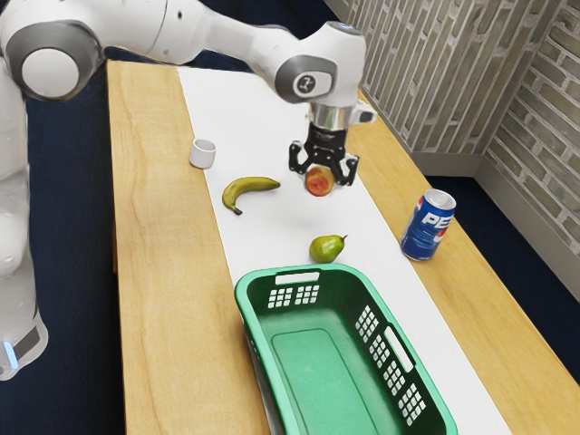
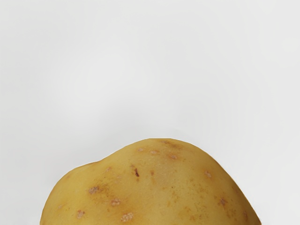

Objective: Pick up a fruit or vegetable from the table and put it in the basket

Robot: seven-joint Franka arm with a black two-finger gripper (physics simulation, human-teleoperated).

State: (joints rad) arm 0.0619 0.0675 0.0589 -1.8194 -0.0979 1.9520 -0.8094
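My gripper [image 1: 324, 172] is above the white strip, pointing down, with a rounded reddish-orange fruit or vegetable [image 1: 319, 181] at its lower end. Whether it grips this item cannot be made out. In the wrist view the item [image 2: 150, 187] looks yellow-brown and speckled, like a potato, close under the hand. A green pear [image 1: 326, 248] lies beside the far rim of the green basket [image 1: 265, 283]. Toward the exterior view's left from my gripper, a curved banana [image 1: 246, 189] rests on the strip. The visible basket floor holds nothing.
A blue Pepsi can [image 1: 429, 225] stands upright on the wooden table [image 1: 172, 299], toward the exterior view's right. A small white cup [image 1: 203, 154] is near the banana, by the strip's edge. Brick walls rise beyond the table.
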